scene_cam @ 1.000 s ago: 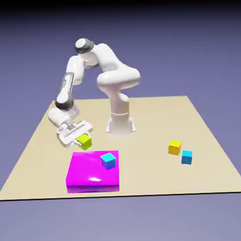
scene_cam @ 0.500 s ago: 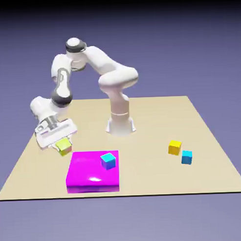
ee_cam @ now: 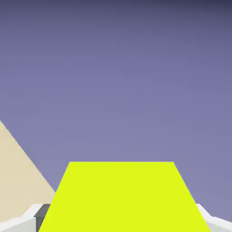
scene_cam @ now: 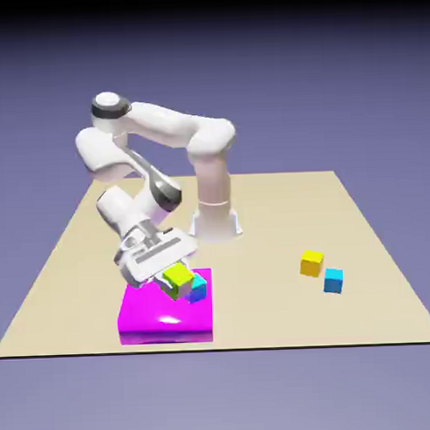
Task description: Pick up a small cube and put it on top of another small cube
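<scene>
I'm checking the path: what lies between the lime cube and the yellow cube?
In the exterior view, the cyan cube on the magenta block, then bare table.

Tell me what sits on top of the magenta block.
A cyan cube shows on the magenta block. The lime cube, held in the jaws, partly covers it and hides some of the block's top.
</scene>
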`<state>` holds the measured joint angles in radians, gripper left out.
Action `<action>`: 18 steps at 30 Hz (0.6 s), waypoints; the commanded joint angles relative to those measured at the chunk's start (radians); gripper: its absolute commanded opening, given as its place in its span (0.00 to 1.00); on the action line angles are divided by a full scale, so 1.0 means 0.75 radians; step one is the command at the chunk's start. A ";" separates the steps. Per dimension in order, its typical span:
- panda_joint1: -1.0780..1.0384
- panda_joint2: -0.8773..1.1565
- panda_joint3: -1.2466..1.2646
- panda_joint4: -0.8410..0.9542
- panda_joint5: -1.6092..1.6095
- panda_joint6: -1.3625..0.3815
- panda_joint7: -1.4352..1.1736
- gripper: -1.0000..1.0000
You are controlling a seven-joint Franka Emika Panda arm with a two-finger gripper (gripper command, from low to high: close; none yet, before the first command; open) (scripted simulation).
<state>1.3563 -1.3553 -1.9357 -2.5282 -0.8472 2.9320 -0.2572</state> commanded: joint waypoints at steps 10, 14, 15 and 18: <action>0.483 -0.163 -0.319 -0.141 -0.272 0.301 -0.009 0.00; 0.677 -0.227 -0.449 -0.199 -0.380 0.420 -0.013 0.00; 0.725 -0.242 -0.477 -0.215 -0.408 0.445 -0.010 0.00; 0.815 -0.251 -0.489 -0.215 -0.418 0.478 0.004 0.00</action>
<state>1.9673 -1.5432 -2.3028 -2.6893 -1.1612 3.2895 -0.2539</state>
